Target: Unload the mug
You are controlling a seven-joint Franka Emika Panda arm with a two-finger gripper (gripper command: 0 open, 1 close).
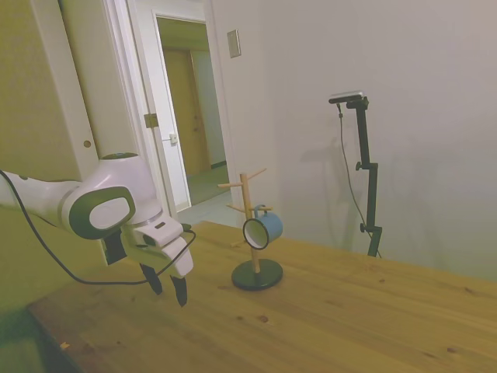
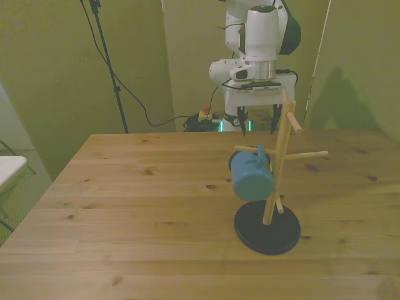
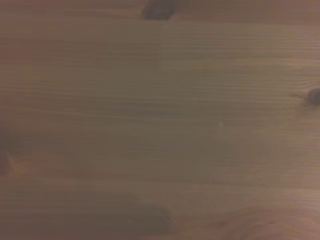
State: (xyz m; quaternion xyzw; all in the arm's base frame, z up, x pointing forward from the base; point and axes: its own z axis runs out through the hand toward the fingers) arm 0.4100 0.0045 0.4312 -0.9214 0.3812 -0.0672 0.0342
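Tool [image 1: 168,290] spread open, empty, touching nothing, hung just above the counter [image 1: 326,326] near its far edge. Mug [image 2: 251,174] hung by its handle on a peg of the wooden rack [image 2: 275,175], well apart from tool. Wrist view showed only blurred wood grain.

Dim, yellow-green light tints the side and front views. The robot arm throws a soft shadow on the wall [image 1: 404,93]. The wrist view is dark, brownish and blurred, showing only table [image 3: 160,120] grain.
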